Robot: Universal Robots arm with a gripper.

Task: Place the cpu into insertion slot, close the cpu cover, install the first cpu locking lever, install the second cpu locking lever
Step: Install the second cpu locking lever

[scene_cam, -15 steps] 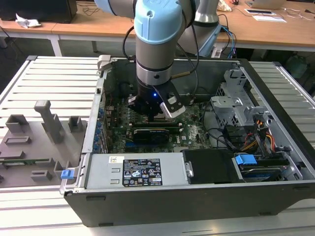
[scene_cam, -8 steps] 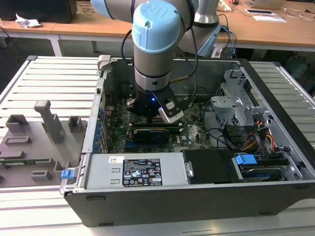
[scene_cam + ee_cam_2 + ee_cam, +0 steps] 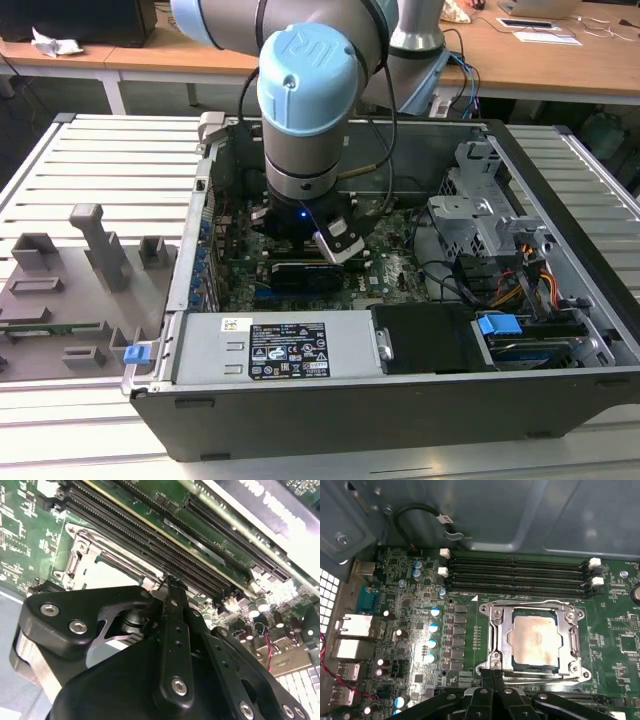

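Jaws pressed together with nothing between them, gripper (image 3: 492,672) at the near edge of the cpu cover (image 3: 496,630)

On the green motherboard (image 3: 470,645), the cpu (image 3: 534,639) sits in the insertion slot (image 3: 510,614) just beside the memory slots (image 3: 520,575), the cover lying flat around it; whether a lever is latched I cannot tell. In the exterior view the arm (image 3: 305,100) reaches into the open computer case (image 3: 560,200)

A robotics laboratory or test workshop. An opened desktop computer case (image 3: 400,330) lies on a slatted aluminium worktable (image 3: 110,160) beneath a blue-capped industrial robot arm (image 3: 305,90), beside a grey tray of moulded part fixtures (image 3: 70,290). Wooden desks (image 3: 560,55) carrying papers and cables stand behind, with the exposed motherboard (image 3: 420,630) seen in the first wrist view.
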